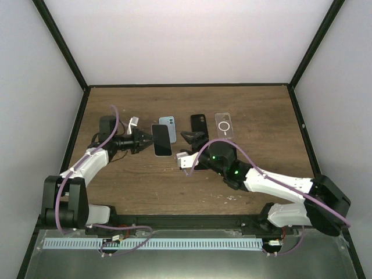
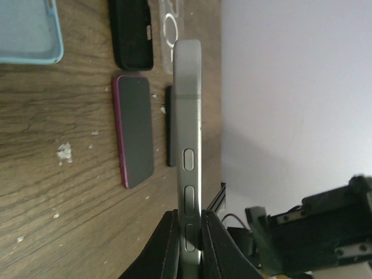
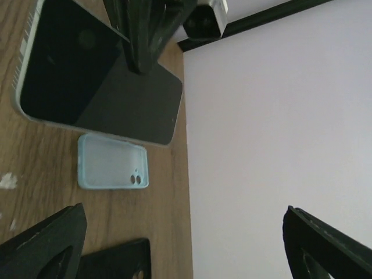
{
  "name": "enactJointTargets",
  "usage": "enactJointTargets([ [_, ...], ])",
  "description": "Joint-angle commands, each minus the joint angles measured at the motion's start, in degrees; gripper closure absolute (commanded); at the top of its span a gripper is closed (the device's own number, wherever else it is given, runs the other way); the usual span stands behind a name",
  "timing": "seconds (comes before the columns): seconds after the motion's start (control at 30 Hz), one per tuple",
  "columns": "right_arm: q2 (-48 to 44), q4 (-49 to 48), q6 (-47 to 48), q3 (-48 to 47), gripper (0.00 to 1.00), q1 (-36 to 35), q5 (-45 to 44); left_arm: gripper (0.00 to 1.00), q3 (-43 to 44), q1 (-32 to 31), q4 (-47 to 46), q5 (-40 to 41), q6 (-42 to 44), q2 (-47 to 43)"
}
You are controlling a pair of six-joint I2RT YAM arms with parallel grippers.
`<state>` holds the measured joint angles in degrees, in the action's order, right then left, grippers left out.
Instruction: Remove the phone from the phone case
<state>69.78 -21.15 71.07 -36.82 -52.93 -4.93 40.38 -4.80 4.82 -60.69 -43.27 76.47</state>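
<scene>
- From above: the left pincer point(image 1: 149, 139) is clenched on one edge of the phone point(image 1: 162, 139) and holds it screen-up over the middle of the tabletop point(image 1: 256, 116). The right pincer point(image 1: 192, 138) stands just beside it.
- From the left wrist: the phone is seen edge-on, with its side buttons uncovered. Under it on the wood lies a magenta-rimmed flat thing point(image 2: 135, 131). I judge it is another phone, but I cannot tell for sure.
- From the right wrist: this pincer is released, its fingers wide apart, grasping nothing. The phone's dark screen is in front, and a pale blue case point(image 3: 112, 161) lies beyond.
- The risk: the hold is only on one edge, so the phone may pivot or slip and fall on the wood. A careless approach of the right pincer could also push it out.
</scene>
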Motion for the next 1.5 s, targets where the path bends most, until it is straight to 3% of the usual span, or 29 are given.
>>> enactJointTargets([
  [0.0, -2.1, 10.7, -8.8, -1.7, 0.09, 3.4, 1.9, 1.0, -2.2, 0.3, 2.0, -1.1, 9.7, 1.2],
  [0.3, -0.4, 23.8, -25.9, -10.5, 0.04, 11.0, 6.5, 1.0, -4.7, -0.8, -0.8, 2.1, 13.4, 8.4],
  [0.8, -1.3, 26.7, -29.6, -11.7, 0.0, 13.4, 7.1, 1.0, -1.4, -6.4, -11.0, 6.6, 4.9, 22.0],
  [1.13, 0.0, 26.0, -29.7, -12.0, 0.0, 14.2, 8.0, 0.99, -0.1, -8.4, -9.5, 10.1, 5.7, 25.1],
  [1.23, 0.5, 25.9, -29.7, -12.5, 0.0, 14.4, 8.1, 0.9, 0.4, -8.4, -7.1, 11.8, 6.7, 25.3],
  [1.47, 1.2, 26.1, -30.5, -13.7, 0.0, 14.8, 8.1, 0.55, 1.0, -8.4, -2.5, 15.5, 8.8, 23.6],
])
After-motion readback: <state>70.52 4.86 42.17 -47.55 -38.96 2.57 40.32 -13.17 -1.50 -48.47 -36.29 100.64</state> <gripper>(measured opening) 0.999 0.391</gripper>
